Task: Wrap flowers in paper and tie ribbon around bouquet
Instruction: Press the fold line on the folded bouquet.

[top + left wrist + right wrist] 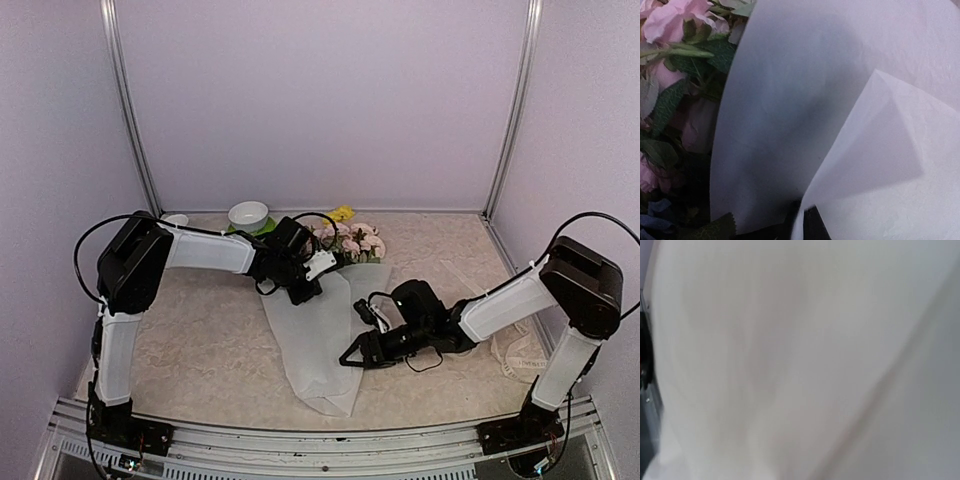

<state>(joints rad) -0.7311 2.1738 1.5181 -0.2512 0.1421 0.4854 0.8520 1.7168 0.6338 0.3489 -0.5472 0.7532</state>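
Observation:
The paper (320, 350) lies as a long white translucent sheet folded over the stems in the middle of the table. The flowers (352, 242), pink roses with yellow blooms and green leaves, stick out at its far end. In the left wrist view the roses (670, 30) sit at the left beside the paper (840, 75). My left gripper (305, 288) is at the paper's upper left edge, shut on a fold of it (802, 220). My right gripper (350, 358) rests at the paper's right edge with its fingers spread. The right wrist view shows mostly blurred paper (800, 360). A cream strip, seemingly the ribbon (515, 355), lies at the right.
A white bowl (248, 214) on a green mat and a small white cup (176, 219) stand at the back left. Purple walls close in the table on three sides. The metal rail (320, 440) runs along the near edge.

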